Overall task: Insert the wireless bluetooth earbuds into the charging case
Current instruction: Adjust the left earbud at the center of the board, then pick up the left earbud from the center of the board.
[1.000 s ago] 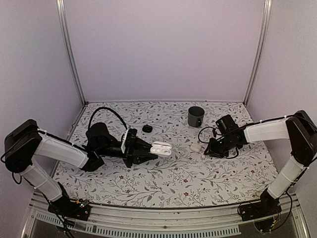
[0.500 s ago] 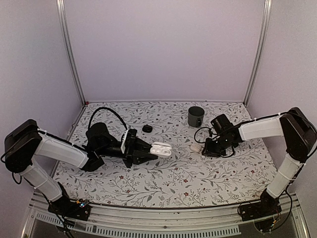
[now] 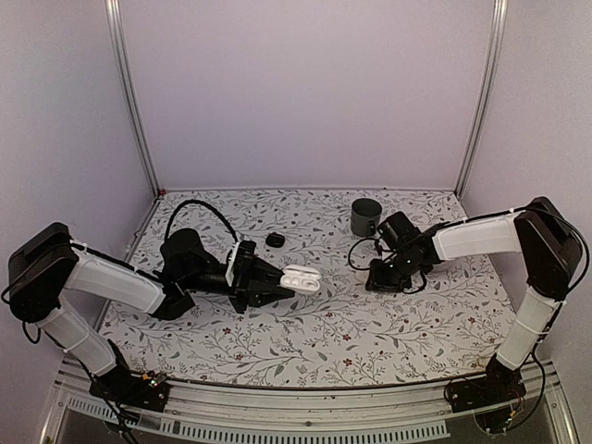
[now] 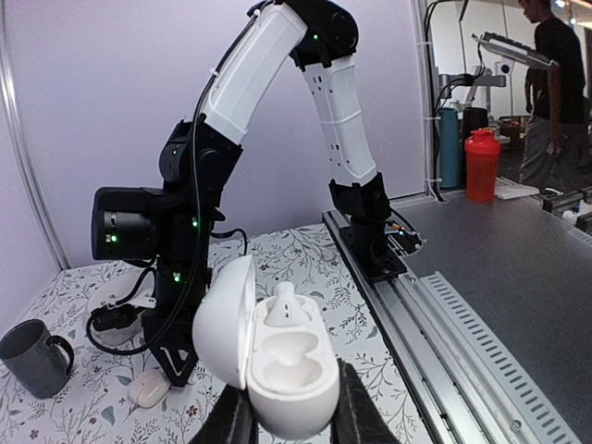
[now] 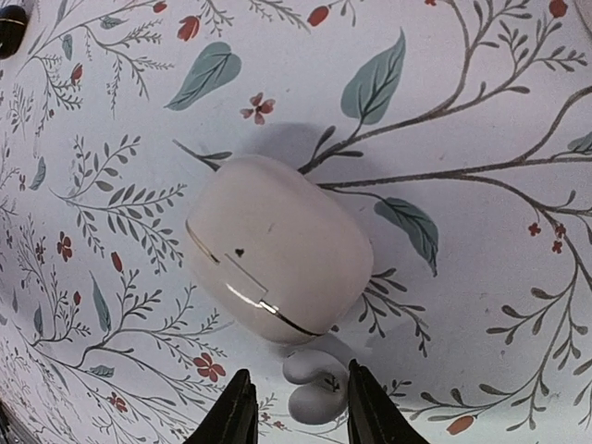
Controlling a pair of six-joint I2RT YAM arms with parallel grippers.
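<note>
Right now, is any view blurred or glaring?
Right wrist view: sharp; the closed case casts a soft shadow upward, with small glints along its seam. Left wrist view: the open case is sharp, without glare. Top view: even light, faint shadows only.

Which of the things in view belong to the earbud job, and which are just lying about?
For the job: open charging case in the left gripper; seated earbud inside it; loose earbud at the right gripper.
Lying about: grey mug; small black object; closed pale case.
</note>
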